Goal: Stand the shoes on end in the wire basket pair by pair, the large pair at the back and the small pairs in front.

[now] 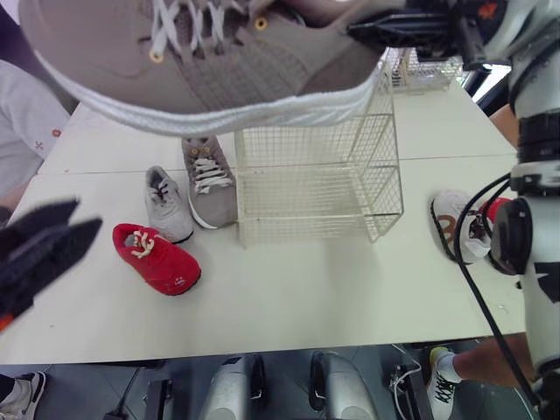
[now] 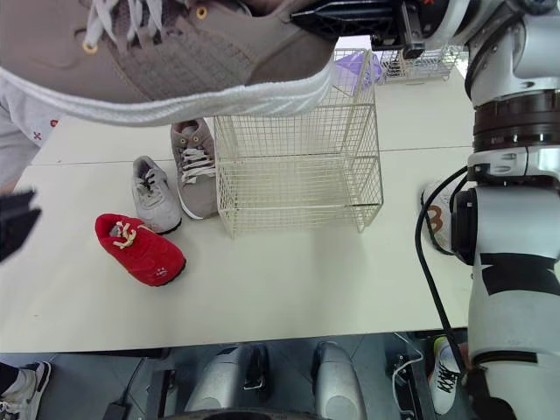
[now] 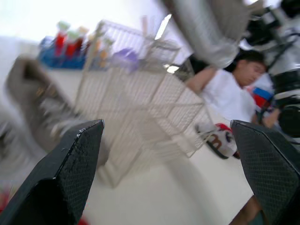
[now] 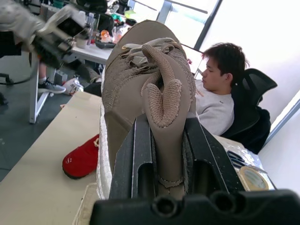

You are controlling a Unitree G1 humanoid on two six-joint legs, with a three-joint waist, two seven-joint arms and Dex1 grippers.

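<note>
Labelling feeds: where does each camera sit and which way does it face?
Head eyes: on the head, facing down over the table; both arms show.
Left wrist: behind the open left claw, facing the wire basket.
Right wrist: behind the right claw, along the large grey shoe it grips.
Shared: head and right wrist show the red shoe.

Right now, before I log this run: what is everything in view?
table: one, white
wire basket: one, cream, table centre, empty
held shoe: one, taupe, raised above the table
second shoe: one, taupe, left of the wire basket
grey shoe: one, small, beside the second shoe
red shoe: one, small, table's front left
white shoe: one, right of the wire basket
person: one, white shirt, seated
left gripper: one, black fingers open
right gripper: one, fingers shut on the held shoe
</note>
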